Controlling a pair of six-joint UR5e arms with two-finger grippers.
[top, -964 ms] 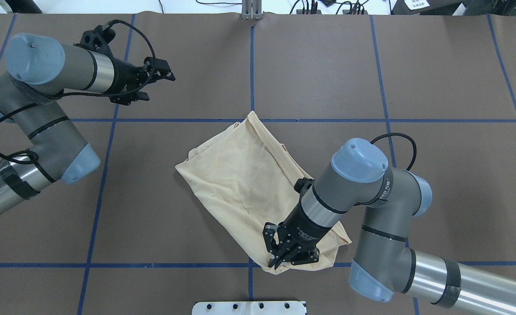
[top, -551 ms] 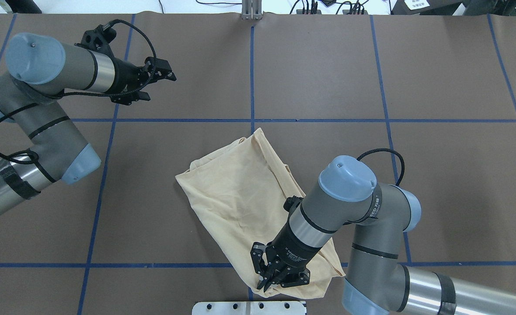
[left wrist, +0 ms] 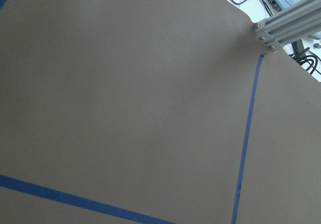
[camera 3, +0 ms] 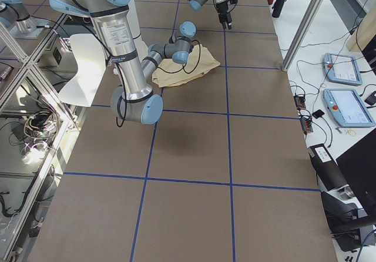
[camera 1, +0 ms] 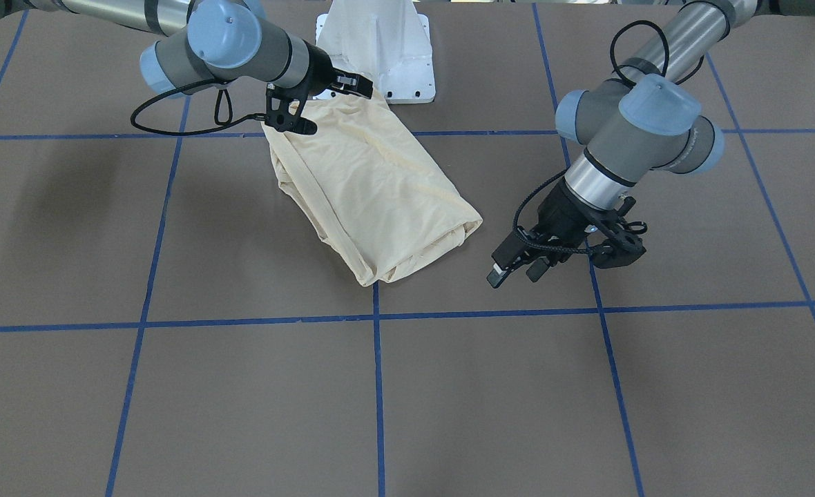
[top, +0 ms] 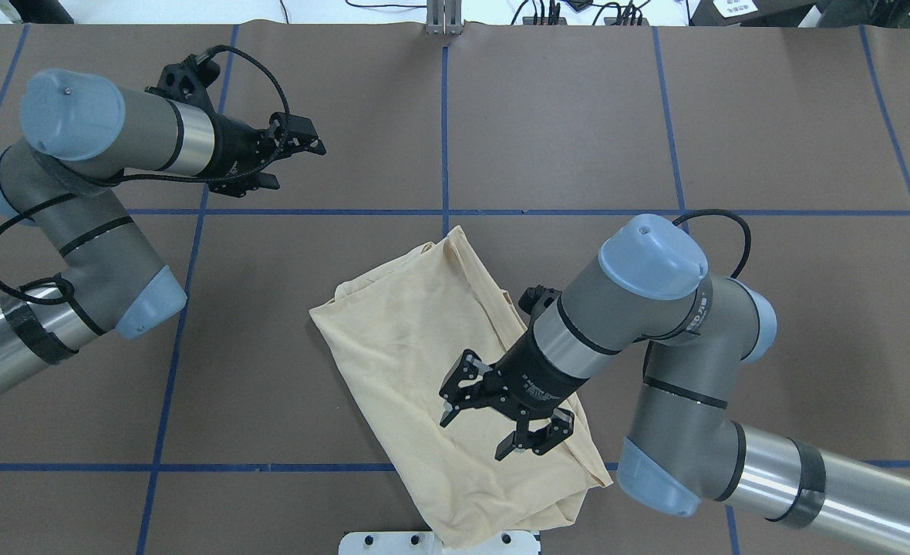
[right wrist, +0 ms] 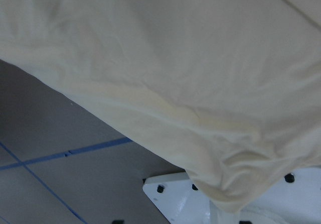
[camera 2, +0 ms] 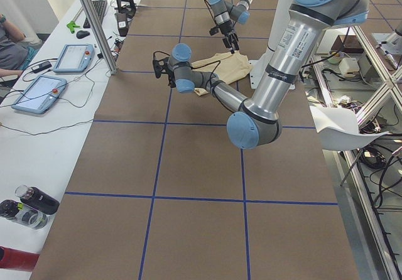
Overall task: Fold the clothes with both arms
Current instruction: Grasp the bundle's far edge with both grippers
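Bright, even overhead light, soft faint shadows on the brown table [camera 1: 69, 179], crisp focus

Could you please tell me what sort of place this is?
Most likely a robotics lab work cell: two grey-and-silver jointed robot arms reach over a brown paper-covered table marked with blue tape grid lines, and grey touchscreen teach pendants lie on a white side bench.

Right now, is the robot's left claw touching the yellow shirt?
Apart. The overhead view shows the left gripper over bare brown table, with a wide gap between it and the shirt.
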